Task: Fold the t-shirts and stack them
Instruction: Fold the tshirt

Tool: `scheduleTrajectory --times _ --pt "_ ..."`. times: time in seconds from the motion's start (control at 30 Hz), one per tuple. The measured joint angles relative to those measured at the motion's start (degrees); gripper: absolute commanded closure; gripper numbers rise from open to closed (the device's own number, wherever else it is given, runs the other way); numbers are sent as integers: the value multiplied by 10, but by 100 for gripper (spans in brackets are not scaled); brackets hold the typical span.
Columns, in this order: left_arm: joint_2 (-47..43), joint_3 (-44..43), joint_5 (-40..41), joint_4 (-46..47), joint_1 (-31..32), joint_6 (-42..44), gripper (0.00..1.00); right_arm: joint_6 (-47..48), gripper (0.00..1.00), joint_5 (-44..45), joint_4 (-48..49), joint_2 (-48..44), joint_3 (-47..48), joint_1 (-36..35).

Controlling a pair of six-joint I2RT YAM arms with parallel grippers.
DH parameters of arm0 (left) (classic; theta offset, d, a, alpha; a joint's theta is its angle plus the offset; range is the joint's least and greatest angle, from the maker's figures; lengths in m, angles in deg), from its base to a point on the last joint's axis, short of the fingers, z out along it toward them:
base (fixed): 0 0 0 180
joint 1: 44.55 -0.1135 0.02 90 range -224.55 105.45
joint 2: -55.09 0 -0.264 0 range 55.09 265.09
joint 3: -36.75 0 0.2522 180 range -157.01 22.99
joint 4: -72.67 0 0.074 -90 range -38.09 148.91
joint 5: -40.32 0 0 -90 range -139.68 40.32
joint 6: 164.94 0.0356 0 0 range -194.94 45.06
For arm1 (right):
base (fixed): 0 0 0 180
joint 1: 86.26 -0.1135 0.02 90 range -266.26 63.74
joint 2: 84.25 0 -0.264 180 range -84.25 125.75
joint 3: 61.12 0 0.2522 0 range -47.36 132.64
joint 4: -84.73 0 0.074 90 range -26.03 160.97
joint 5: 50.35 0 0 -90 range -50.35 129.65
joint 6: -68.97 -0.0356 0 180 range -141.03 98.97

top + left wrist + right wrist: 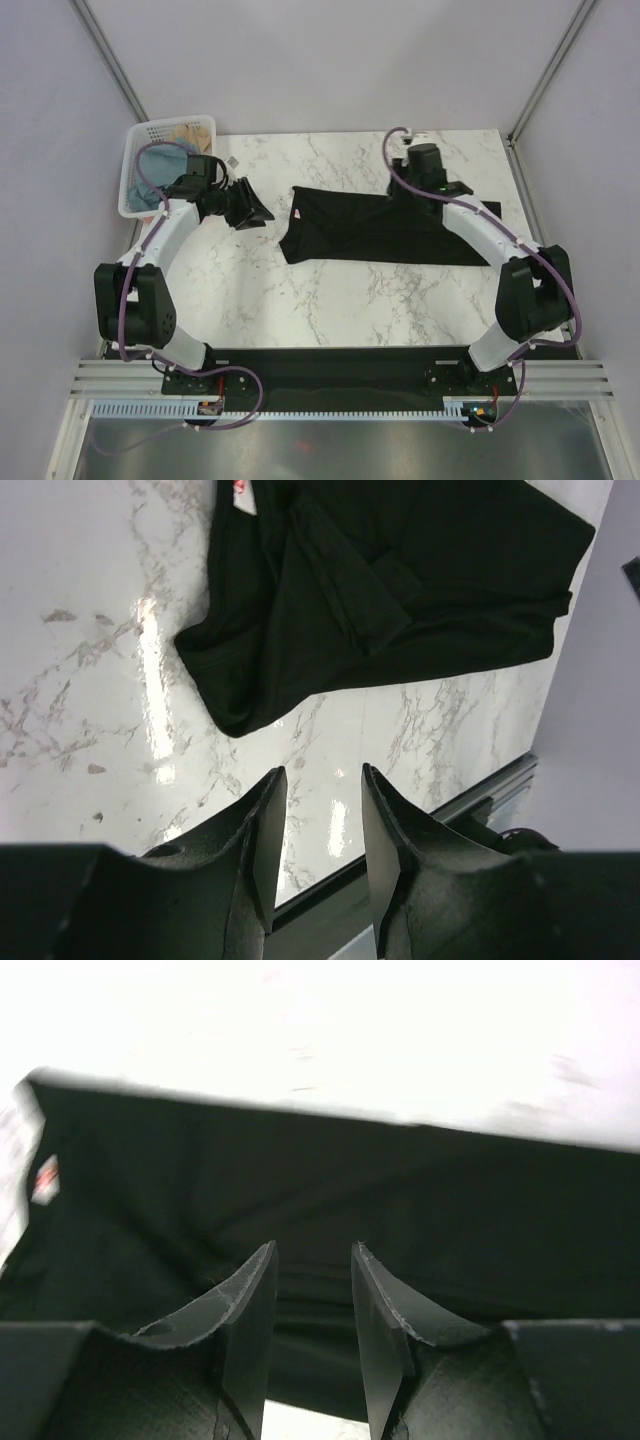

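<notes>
A black t-shirt (380, 228), folded into a long band, lies on the marble table in the middle right. Its pinkish neck label (297, 213) is at the left end. The shirt also shows in the left wrist view (400, 580) and the right wrist view (350, 1190). My left gripper (255, 212) is open and empty, just left of the shirt's left end, above bare marble (322, 780). My right gripper (432, 192) is open and empty, over the shirt's far edge (312, 1250). A dusty blue shirt (158, 165) and a tan shirt (190, 130) lie in the basket.
The white slotted basket (175, 122) stands at the table's far left corner, behind my left arm. Grey walls close the table on three sides. A metal rail (340, 380) runs along the near edge.
</notes>
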Motion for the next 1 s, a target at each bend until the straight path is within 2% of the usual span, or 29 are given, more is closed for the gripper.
scheduleTrajectory --times 0.2,0.5,0.67,1.0 --pt "-9 47 -43 18 -42 -13 56 98 57 -40 38 72 23 -149" --pt "-37 88 -46 34 -62 -14 56 224 55 4 17 211 97 -297" --pt "-38 98 -41 36 -65 -14 56 262 56 58 10 257 133 -326" --pt "-38 102 -31 37 -65 -14 56 290 56 131 16 295 150 -321"
